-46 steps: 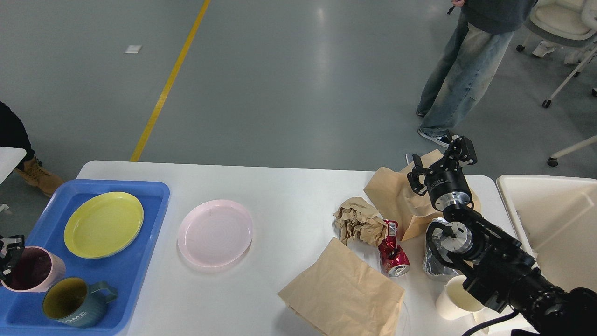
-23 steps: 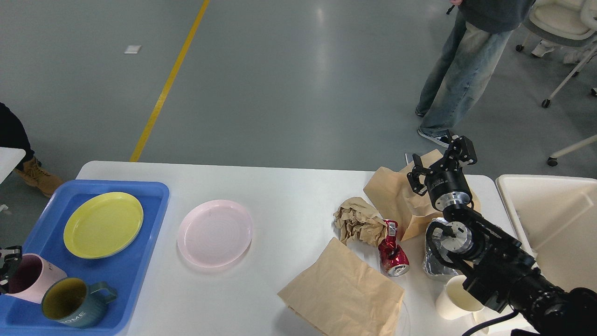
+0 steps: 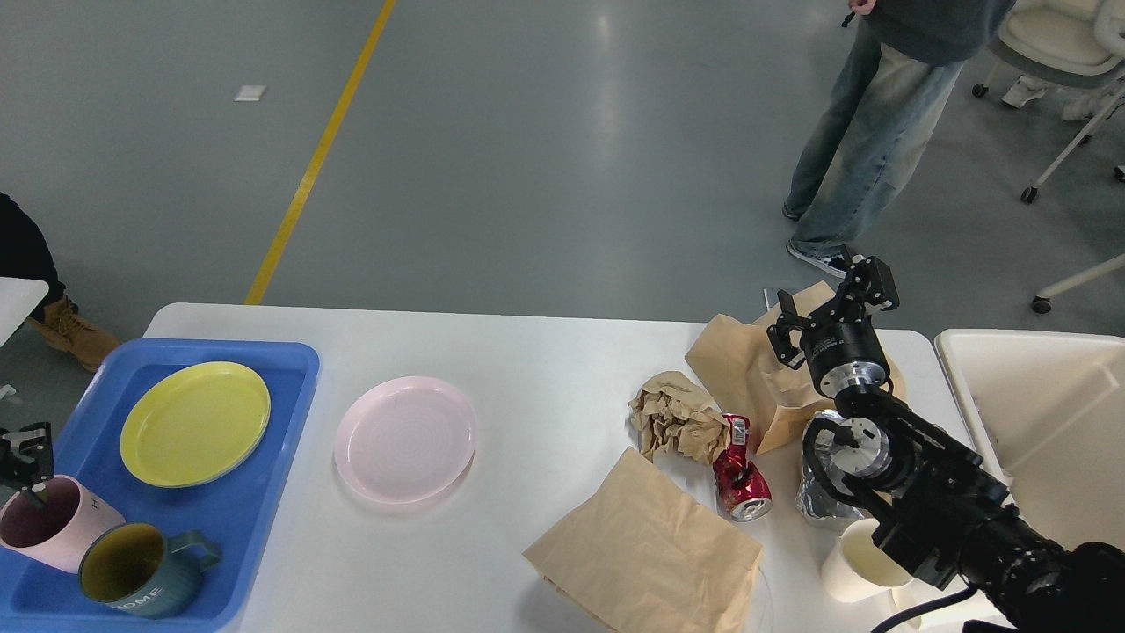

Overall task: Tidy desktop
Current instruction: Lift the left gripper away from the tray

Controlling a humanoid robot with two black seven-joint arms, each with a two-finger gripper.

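Left end effector (image 3: 22, 444) mostly out of frame, grip unclear; right end effector (image 3: 831, 303) spread.

On the desktop (image 3: 545, 369): a blue tray (image 3: 264, 492) holding 2 mugs (image 3: 53, 527), plus crumpled paper (image 3: 677, 413).

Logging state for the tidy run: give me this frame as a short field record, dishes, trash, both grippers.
surface: large white desktop
tray: blue plastic tray, left end, holds yellow plate, pink mug, teal mug
loose dish: pink round plate on desktop
trash: flat brown paper bag, crumpled brown paper, crushed red can, white paper cup
bin: cream-white bin, right
left gripper: over pink mug, fingers unclear
right gripper: open, empty
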